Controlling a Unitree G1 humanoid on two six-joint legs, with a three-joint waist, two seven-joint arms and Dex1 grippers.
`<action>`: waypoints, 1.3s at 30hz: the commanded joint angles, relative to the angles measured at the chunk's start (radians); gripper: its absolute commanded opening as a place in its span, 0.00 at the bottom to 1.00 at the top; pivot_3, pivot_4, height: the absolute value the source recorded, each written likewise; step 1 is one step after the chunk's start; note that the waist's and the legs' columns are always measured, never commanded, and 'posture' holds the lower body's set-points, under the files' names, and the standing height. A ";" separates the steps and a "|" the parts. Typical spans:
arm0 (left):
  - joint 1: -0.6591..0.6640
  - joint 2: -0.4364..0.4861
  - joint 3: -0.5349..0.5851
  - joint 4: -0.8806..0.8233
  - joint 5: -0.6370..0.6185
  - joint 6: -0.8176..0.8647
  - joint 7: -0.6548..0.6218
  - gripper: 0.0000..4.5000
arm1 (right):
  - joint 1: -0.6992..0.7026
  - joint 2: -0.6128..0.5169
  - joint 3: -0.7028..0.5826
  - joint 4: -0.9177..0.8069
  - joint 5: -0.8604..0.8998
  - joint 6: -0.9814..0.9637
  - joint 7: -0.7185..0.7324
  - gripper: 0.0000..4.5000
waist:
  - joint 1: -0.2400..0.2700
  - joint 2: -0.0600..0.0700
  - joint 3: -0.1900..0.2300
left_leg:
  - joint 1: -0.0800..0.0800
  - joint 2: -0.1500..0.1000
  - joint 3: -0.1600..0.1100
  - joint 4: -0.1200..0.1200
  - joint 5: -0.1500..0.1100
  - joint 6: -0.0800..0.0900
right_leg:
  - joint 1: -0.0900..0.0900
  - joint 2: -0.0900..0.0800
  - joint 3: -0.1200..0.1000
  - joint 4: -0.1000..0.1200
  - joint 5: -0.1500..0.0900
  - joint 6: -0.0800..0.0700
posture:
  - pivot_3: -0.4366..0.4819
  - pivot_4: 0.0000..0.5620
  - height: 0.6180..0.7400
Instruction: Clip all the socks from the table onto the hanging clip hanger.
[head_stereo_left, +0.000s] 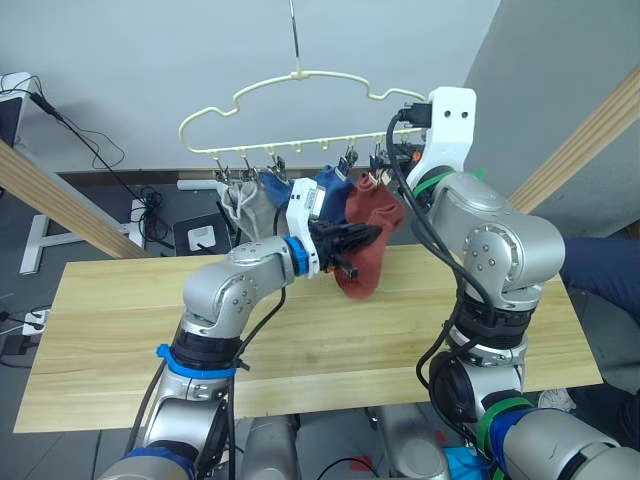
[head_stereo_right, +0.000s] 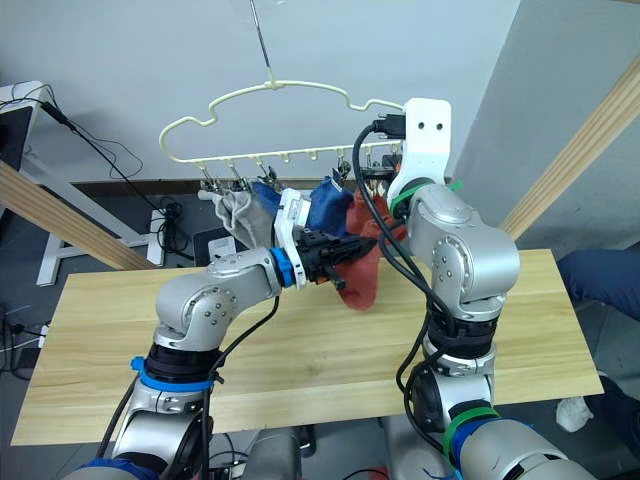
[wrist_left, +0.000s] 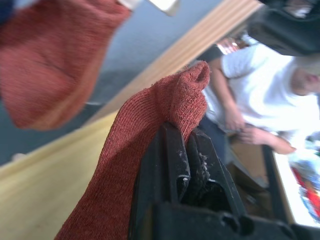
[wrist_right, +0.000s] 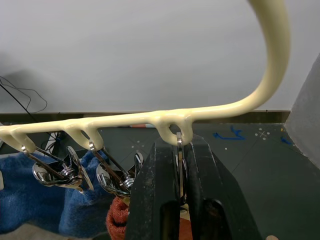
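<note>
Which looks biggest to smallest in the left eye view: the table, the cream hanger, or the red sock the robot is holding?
1. The table, widest by far.
2. The cream hanger.
3. The red sock, held by the left gripper.
The hanger hangs farther from the camera than the sock, so its true lead may be greater.

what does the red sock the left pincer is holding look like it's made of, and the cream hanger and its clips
The rust-red sock in the left pincer looks like a soft ribbed knit: fine rows of loops show, and it folds limply over the fingers. The cream hanger frame seems to be moulded plastic or coated metal, smooth with a dull sheen. The silver clips look like polished metal, bright and mirror-like.
</note>
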 joint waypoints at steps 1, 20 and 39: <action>-0.023 -0.028 -0.003 0.015 0.042 -0.067 0.017 0.01 | -0.019 0.003 -0.006 -0.023 0.007 -0.012 -0.008 0.00 | 0.000 0.000 0.000 | -0.001 0.000 0.000 0.000 0.000 0.000 | -0.001 0.000 0.000 0.000 0.000 0.000 | 0.21 0.59 1.00; -0.084 -0.116 0.041 0.078 0.068 -0.128 0.040 0.01 | -0.016 0.008 -0.008 -0.032 0.006 -0.005 -0.018 0.00 | -0.001 0.000 0.000 | -0.002 0.000 -0.001 0.001 0.000 0.000 | -0.001 0.000 -0.001 0.001 0.000 0.000 | 0.20 0.58 1.00; -0.108 -0.191 0.044 0.141 0.116 -0.191 0.084 0.01 | -0.015 0.014 -0.013 -0.039 0.008 0.002 -0.026 0.00 | 0.000 0.000 0.000 | -0.003 0.000 -0.002 0.003 0.000 0.000 | -0.001 0.000 -0.002 0.001 0.000 0.000 | 0.19 0.58 1.00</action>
